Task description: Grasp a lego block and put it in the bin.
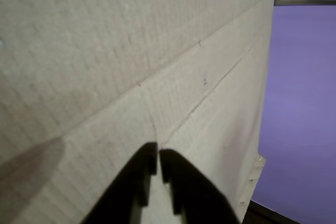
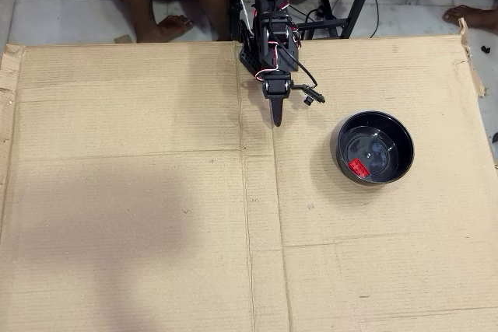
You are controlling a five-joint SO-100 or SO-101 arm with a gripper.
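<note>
Inside the bin, toward its lower left in the overhead view, lies the red lego block. The bin sits on the cardboard surface, well right of the arm. The tool is clenched and empty, its tips seemingly just apart in the blurry wrist view, above bare cardboard.

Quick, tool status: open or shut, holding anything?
Tool: shut, holding nothing; the wrist view shows only cardboard under its tips. The block lies in the bin.
</note>
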